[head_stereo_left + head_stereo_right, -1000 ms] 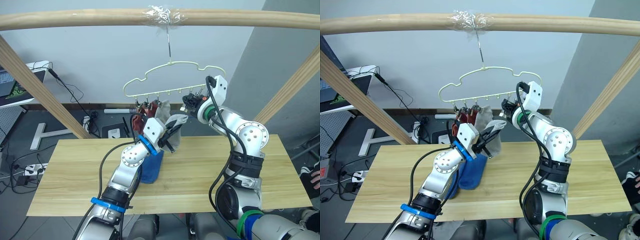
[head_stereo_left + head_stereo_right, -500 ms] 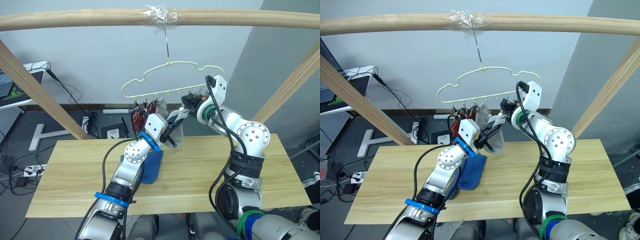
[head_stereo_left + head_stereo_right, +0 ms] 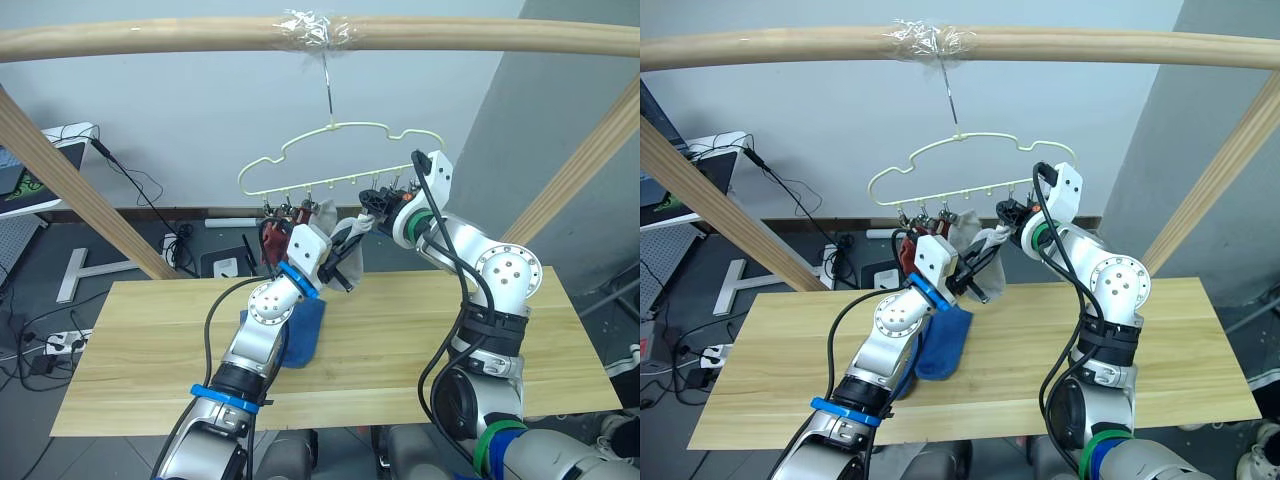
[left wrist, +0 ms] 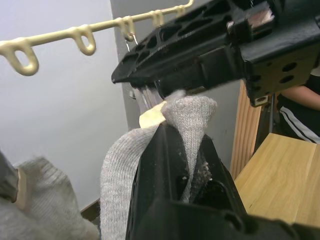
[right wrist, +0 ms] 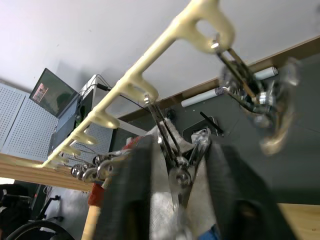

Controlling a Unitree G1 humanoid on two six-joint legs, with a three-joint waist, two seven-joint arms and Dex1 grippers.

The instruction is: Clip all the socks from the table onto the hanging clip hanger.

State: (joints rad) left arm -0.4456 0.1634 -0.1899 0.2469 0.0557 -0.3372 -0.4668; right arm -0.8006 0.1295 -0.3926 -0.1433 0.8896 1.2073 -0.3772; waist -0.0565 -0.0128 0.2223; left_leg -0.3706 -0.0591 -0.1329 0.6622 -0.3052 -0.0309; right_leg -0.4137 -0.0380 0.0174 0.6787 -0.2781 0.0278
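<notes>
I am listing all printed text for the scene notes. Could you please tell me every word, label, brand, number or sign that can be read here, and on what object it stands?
None: no word, number or brand can be read.
Monitor screen: shows a picture, too small to read.
Clip hanger, grey sock, blue sock, table, wooden beam, left gripper and right gripper: no marking.

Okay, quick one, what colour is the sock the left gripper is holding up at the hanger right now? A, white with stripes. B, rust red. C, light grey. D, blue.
C: the left gripper is shut on a light grey sock, raised to the clip hanger.
</notes>
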